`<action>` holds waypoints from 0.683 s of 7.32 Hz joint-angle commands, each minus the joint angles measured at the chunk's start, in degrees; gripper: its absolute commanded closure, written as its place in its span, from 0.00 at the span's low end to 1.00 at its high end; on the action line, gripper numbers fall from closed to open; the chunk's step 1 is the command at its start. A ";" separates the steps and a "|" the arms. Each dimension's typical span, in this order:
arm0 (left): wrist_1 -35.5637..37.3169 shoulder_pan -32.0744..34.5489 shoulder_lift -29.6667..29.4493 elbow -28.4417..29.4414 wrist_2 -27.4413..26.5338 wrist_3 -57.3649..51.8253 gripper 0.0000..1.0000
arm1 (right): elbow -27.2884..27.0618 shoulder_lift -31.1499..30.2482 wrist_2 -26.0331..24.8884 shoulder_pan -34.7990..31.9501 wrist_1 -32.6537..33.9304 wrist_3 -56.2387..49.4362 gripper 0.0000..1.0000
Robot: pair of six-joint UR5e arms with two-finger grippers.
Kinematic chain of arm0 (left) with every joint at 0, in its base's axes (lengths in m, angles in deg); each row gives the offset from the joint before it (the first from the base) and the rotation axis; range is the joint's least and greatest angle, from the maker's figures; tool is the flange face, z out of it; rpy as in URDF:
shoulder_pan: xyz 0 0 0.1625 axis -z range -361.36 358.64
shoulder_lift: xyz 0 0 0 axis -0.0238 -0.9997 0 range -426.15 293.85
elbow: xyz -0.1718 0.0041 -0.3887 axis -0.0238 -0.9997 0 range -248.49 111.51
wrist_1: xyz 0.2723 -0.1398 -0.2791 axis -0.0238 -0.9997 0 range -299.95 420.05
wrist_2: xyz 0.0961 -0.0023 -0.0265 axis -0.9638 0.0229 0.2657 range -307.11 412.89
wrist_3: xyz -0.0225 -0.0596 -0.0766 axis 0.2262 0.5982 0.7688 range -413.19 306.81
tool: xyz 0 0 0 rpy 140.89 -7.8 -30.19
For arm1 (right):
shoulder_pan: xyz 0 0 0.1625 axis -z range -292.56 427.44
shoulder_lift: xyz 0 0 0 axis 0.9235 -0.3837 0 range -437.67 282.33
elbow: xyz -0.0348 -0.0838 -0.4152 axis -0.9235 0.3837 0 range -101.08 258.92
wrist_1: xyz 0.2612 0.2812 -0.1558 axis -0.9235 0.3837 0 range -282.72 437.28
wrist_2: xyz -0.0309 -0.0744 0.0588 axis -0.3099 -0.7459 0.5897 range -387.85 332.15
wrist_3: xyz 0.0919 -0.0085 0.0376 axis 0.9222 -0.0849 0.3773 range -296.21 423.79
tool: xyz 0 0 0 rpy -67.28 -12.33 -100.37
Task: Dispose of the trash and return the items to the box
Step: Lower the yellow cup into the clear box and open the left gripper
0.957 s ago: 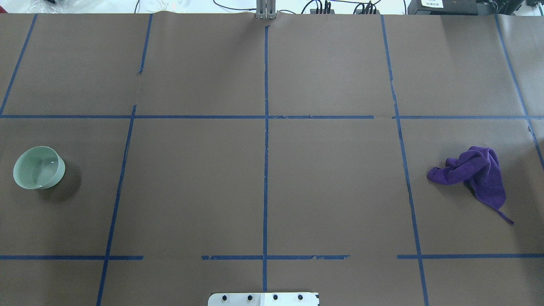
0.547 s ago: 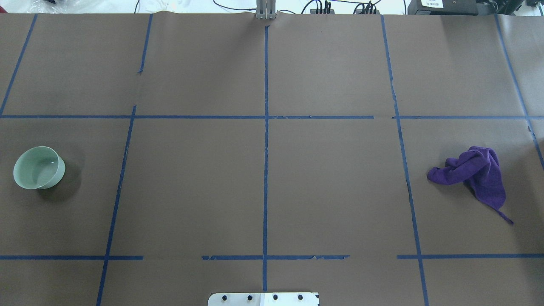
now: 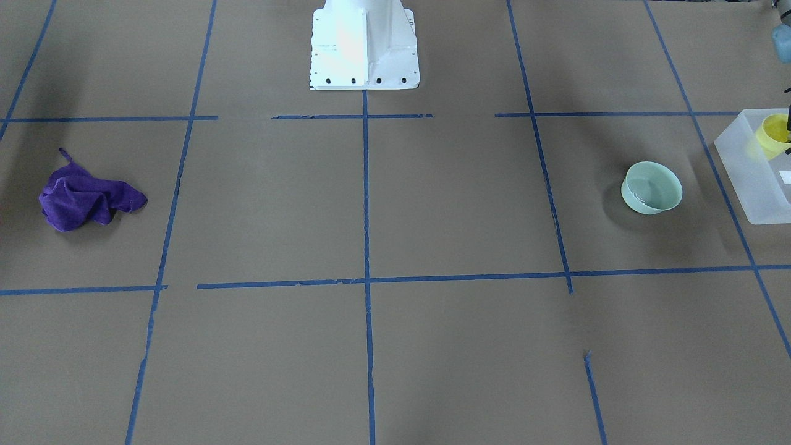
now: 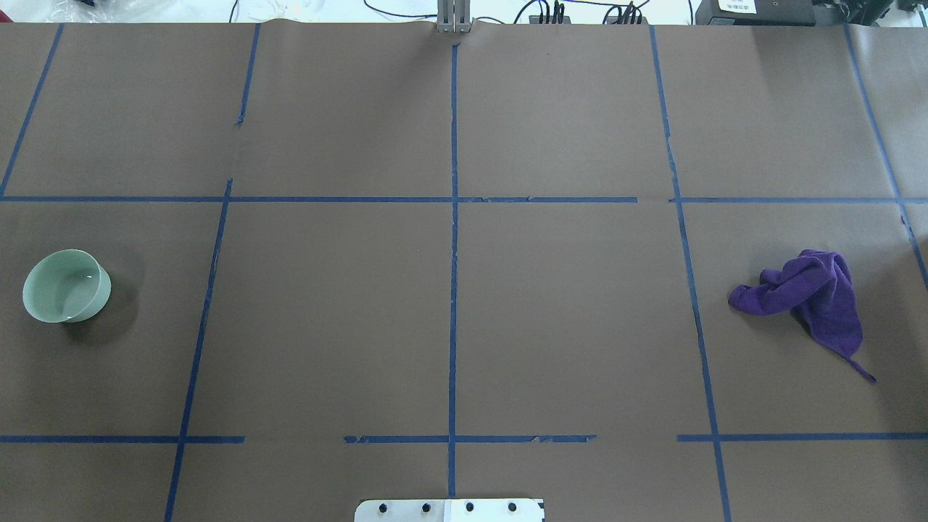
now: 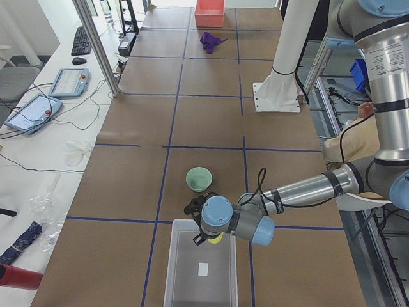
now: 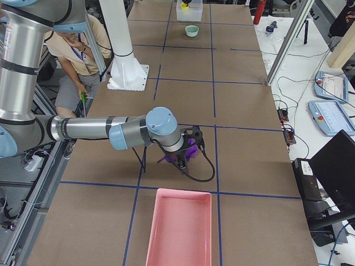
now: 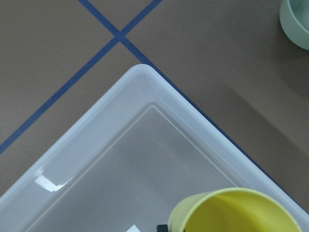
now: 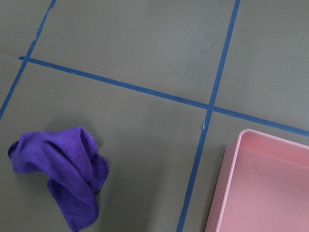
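Note:
The pale-yellow cup (image 7: 236, 212) hangs in my left gripper (image 5: 208, 238) over a corner of the frosted translucent box (image 7: 145, 77). The front-facing view shows the cup (image 3: 772, 133) above the box (image 3: 751, 179) at the right edge. The mint-green bowl (image 3: 652, 187) stands upright on the table beside the box, also in the overhead view (image 4: 65, 286). My right gripper (image 6: 186, 158) hovers by a purple cloth (image 6: 192, 148); I cannot tell whether it is open or shut, and the right wrist view shows no fingers.
The crumpled purple cloth (image 4: 812, 290) lies on the robot's right side, also in the right wrist view (image 8: 67, 169). A pink tray (image 6: 183, 191) stands at that table end beyond the cloth. The robot's white base (image 3: 363, 43) stands at the middle edge.

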State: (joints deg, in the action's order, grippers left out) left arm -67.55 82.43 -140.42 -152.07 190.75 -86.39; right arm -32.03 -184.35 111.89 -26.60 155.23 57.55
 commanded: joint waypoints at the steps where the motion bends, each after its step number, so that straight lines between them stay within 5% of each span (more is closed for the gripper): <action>1: -1.94 -0.65 1.14 0.09 -0.05 -0.20 0.56 | 0.03 -0.02 0.01 0.00 0.00 0.00 0.00; 5: -3.18 -0.65 0.71 -0.52 0.04 1.55 0.37 | 0.03 0.07 0.01 0.09 -0.09 0.17 0.00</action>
State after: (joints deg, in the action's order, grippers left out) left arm -70.18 81.79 -139.39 -152.22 190.76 -85.74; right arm -31.96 -184.36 111.90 -26.58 155.22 57.63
